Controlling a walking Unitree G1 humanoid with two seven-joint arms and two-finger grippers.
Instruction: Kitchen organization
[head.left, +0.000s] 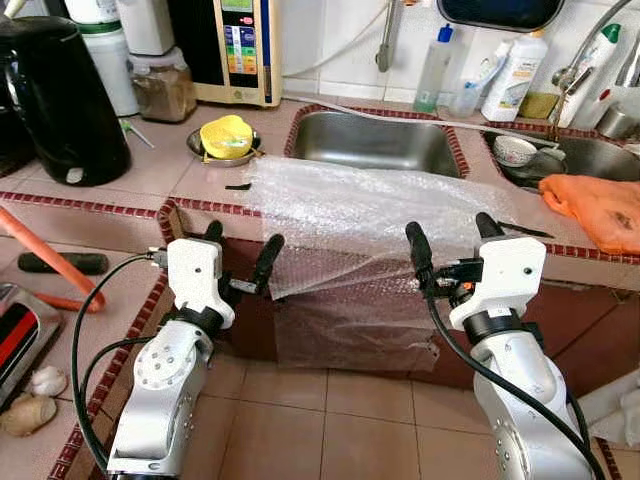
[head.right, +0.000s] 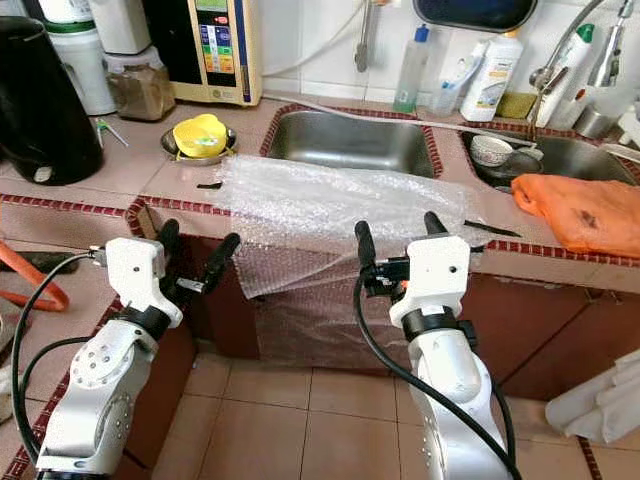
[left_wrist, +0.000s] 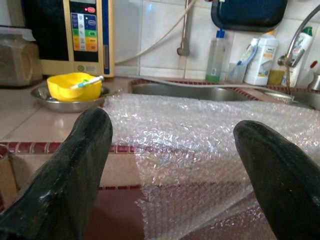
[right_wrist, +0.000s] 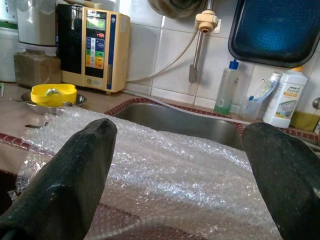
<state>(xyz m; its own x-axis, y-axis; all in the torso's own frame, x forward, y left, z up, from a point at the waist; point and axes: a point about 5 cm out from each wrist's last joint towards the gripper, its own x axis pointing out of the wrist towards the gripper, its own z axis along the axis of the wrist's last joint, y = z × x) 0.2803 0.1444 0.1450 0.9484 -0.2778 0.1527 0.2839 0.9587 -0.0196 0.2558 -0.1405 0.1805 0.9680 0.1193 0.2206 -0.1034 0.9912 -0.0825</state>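
Bubble wrap (head.left: 350, 215) draped over counter (head.left: 130, 175) edge: light, limp, slippery; pinch hanging edge. Left gripper (head.left: 240, 262), right gripper (head.left: 452, 245) both spread, empty, just short.

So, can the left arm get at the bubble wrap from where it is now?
Probably yes. The left gripper is open and faces the bubble wrap draped over the counter edge. Nothing stands between its jaws and the sheet's near left corner.
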